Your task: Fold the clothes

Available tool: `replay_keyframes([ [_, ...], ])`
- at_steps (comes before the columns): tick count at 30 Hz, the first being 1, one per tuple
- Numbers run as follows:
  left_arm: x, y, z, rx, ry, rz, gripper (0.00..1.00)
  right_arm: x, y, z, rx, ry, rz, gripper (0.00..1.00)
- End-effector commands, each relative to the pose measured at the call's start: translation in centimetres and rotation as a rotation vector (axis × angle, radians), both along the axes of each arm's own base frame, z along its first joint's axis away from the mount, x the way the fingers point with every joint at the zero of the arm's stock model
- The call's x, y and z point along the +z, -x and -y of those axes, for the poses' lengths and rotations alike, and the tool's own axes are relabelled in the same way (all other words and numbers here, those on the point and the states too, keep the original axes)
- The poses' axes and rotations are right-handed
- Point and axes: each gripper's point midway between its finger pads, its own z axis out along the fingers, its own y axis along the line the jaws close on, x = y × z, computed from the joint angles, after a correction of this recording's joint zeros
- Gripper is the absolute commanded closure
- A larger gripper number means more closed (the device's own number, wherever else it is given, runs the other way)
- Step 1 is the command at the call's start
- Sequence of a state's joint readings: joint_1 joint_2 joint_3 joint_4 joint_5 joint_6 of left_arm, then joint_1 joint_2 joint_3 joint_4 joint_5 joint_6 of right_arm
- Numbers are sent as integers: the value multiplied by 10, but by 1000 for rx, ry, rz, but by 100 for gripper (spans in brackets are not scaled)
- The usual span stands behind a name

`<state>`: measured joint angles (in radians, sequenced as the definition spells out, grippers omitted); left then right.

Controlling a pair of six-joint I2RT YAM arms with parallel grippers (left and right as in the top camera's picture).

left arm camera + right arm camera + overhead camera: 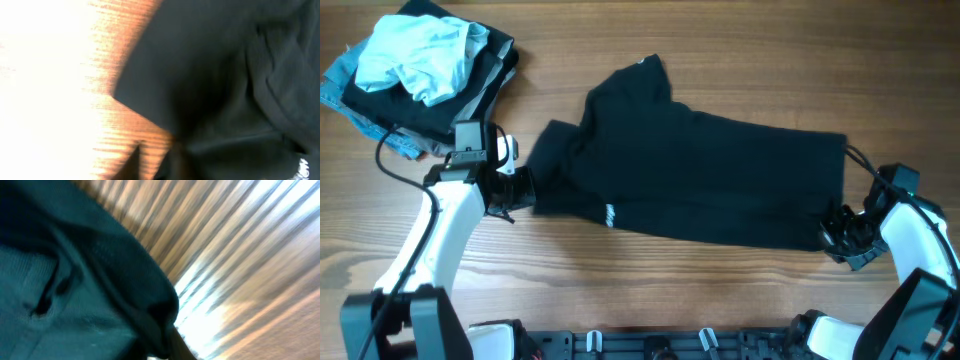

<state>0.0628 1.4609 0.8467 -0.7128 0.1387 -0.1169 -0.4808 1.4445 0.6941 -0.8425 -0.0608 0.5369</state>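
Observation:
A black garment (720,180) with a small white logo lies spread across the middle of the wooden table. My left gripper (517,190) is at its left edge and appears shut on the cloth; the left wrist view is blurred and shows the black garment (225,75) filling the right side above my fingers (160,167). My right gripper (840,232) is at the garment's lower right corner. In the blurred right wrist view the black garment (60,280) bunches around my finger (172,342).
A pile of clothes (470,95) with a light blue garment (420,55) on top sits at the back left, close behind my left arm. Bare wooden table (650,280) runs along the front, in front of the garment.

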Motion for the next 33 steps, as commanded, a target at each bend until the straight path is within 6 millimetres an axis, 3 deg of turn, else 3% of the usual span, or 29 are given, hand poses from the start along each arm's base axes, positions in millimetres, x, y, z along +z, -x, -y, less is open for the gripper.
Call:
replay_keyframes([
  [1,21,1,-1,35,12,43,29,14,-3,21,7,105,11,32],
  [4,45,-3,0,32,18,76,28,30,-16,22,40,99,55,27],
  [8,107,-37,9,-10,54,224,31,74,-61,14,201,38,256,29],
  [9,129,-52,20,-66,80,303,34,91,-76,10,255,17,338,30],
  [10,160,-80,40,-148,92,433,36,127,-107,-6,397,-37,527,31],
  [13,167,-116,78,-271,98,513,38,154,-126,-12,445,-55,646,31],
  [15,150,-144,106,-362,91,519,38,156,-128,-12,448,-56,655,30],
  [16,131,-164,124,-416,88,506,37,156,-128,-12,447,-55,655,30],
  [18,106,-186,140,-459,82,485,36,156,-128,-12,448,-55,655,30],
  [20,64,-219,163,-532,73,473,32,155,-128,-12,447,-55,654,30],
  [22,37,-237,175,-573,58,503,32,155,-128,-11,447,-54,654,30],
  [25,-3,-256,182,-586,40,532,34,155,-127,-11,446,-51,649,30],
  [30,-43,-265,184,-583,41,533,37,153,-128,-10,444,-54,645,30],
  [33,-59,-259,184,-586,52,496,51,153,-128,-10,444,-51,646,30],
])
